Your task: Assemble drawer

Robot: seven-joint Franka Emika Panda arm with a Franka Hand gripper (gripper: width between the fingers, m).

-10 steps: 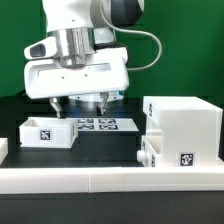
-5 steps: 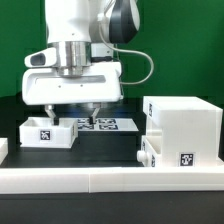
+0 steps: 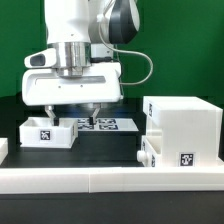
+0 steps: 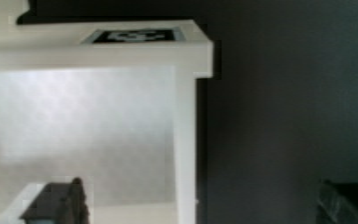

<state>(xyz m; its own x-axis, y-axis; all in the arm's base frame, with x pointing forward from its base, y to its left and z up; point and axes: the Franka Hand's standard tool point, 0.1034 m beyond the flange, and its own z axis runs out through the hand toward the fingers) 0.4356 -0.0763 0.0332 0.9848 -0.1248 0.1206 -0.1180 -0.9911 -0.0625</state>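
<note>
A small open white drawer box (image 3: 46,133) with a marker tag on its front stands on the black table at the exterior view's left. My gripper (image 3: 73,110) hangs just above its right end, jaws open and empty. One finger is over the inside of the box and the other is outside it. In the wrist view the box (image 4: 87,110) fills the frame's light half, and its side wall (image 4: 201,120) runs between my two dark fingertips (image 4: 55,203); my gripper (image 4: 202,205) straddles that wall. A large white drawer case (image 3: 182,128) stands at the exterior view's right.
The marker board (image 3: 100,124) lies flat behind the box, partly hidden by my fingers. A white ledge (image 3: 100,180) runs along the front edge. A small white part (image 3: 3,148) shows at the far left edge. The green wall is behind the arm.
My arm has shifted toward the exterior view's left and turned at the wrist, bringing the fingers over the small box's right end. It has moved only slowly over the last half second.
</note>
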